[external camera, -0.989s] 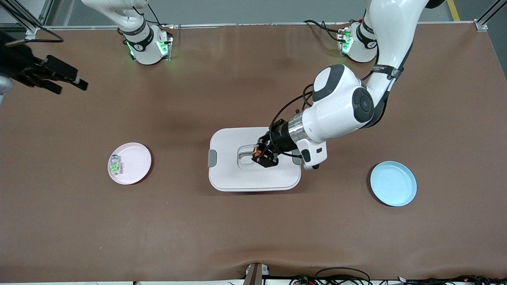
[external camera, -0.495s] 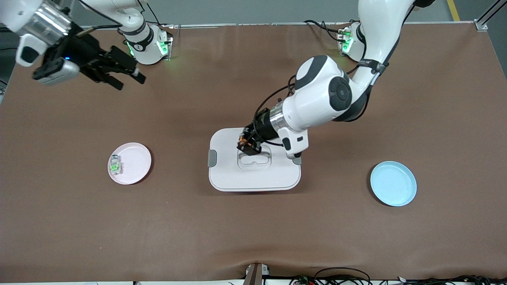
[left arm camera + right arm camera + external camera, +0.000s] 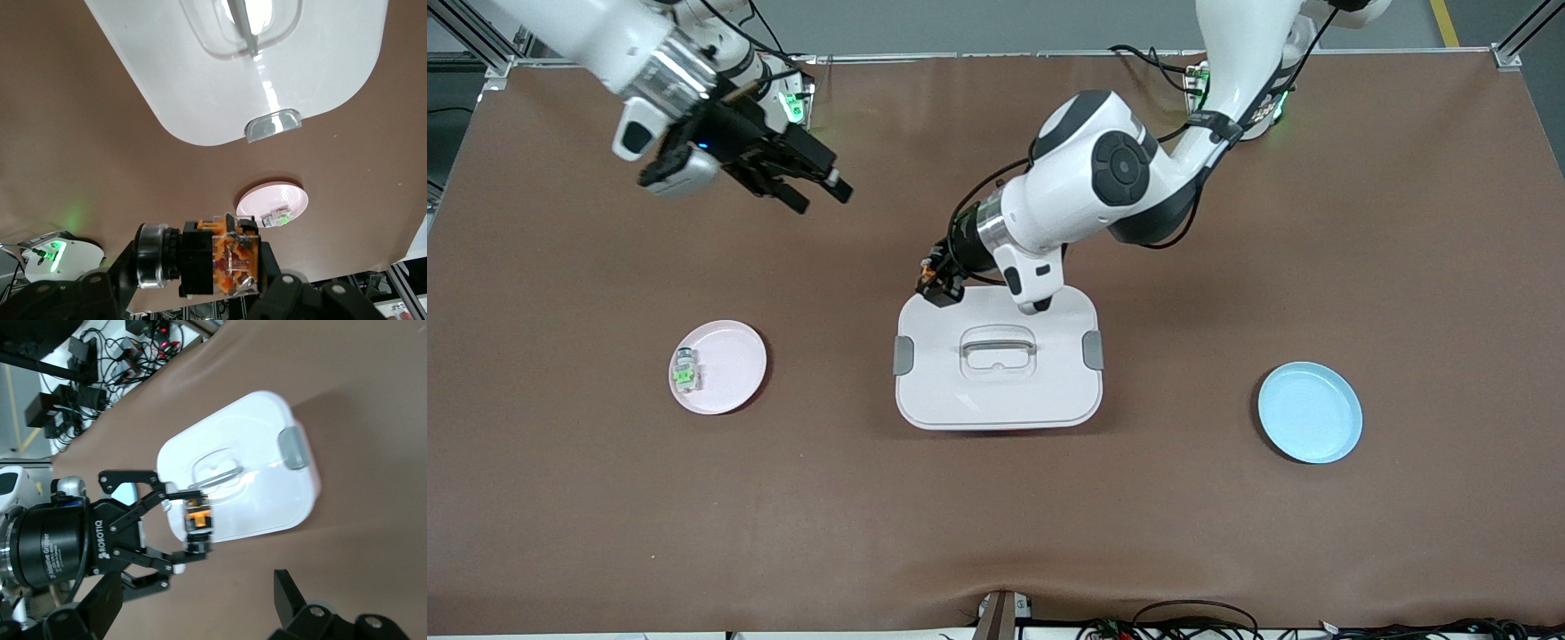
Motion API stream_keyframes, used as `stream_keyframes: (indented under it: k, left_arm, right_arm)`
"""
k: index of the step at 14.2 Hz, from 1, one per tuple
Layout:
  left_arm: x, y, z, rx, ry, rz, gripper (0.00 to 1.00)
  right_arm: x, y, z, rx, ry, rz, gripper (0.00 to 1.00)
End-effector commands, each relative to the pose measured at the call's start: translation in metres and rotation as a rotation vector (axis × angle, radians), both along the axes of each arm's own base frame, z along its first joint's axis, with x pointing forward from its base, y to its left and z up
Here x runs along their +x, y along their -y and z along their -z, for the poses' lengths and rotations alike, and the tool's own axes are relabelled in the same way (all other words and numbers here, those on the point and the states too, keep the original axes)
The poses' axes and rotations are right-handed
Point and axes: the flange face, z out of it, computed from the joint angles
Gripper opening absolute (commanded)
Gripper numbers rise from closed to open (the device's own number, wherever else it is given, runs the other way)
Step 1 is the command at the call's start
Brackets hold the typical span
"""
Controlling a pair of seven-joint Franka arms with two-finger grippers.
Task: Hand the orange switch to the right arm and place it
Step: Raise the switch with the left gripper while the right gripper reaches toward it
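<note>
The orange switch [image 3: 930, 273] is a small black block with an orange, clear-cased end. My left gripper [image 3: 940, 286] is shut on it above the corner of the white lid [image 3: 997, 391]. The left wrist view shows the switch [image 3: 223, 257] lying crosswise between the fingers, its round clear cap sticking out to one side. My right gripper [image 3: 823, 197] hangs open and empty over bare table, toward the right arm's end from the switch. In the right wrist view the switch [image 3: 197, 520] and the left gripper face my right gripper's spread fingers [image 3: 291, 597].
The white lid has a recessed handle [image 3: 997, 345] and grey side clips. A pink plate [image 3: 734, 360] toward the right arm's end carries a clear-and-green switch [image 3: 685, 372]. A light blue plate [image 3: 1310, 412] lies toward the left arm's end.
My left gripper has carried the orange switch from over the lid's handle to over its corner, toward the right arm. My right gripper has swung in from the table's end toward the middle.
</note>
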Motion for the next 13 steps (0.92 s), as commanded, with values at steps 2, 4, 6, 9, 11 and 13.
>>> stream_keyframes:
  k: [2, 4, 6, 9, 11, 13]
  left_arm:
    - [-0.013, 0.014, -0.008, -0.016, -0.002, 0.009, 0.00]
    - [-0.014, 0.015, -0.009, -0.016, -0.002, 0.010, 0.00]
    - [-0.014, 0.015, -0.009, -0.015, -0.007, 0.002, 0.00]
    - [-0.010, 0.011, -0.007, -0.011, -0.007, -0.006, 0.00]
    - [-0.009, 0.011, -0.006, -0.009, -0.006, -0.007, 0.00]
    - [-0.008, 0.010, -0.006, -0.007, -0.005, -0.007, 0.00]
  right_arm:
    - [-0.004, -0.012, 0.019, 0.064, -0.009, 0.046, 1.00]
    - [-0.004, -0.015, 0.030, 0.051, -0.004, 0.038, 1.00]
    - [-0.004, -0.018, 0.039, 0.041, -0.009, 0.031, 1.00]
    - [-0.007, -0.024, 0.059, 0.039, 0.021, 0.044, 1.00]
    - [-0.009, -0.035, 0.069, 0.049, 0.027, 0.039, 1.00]
    - [-0.006, -0.041, 0.081, 0.046, 0.036, 0.051, 1.00]
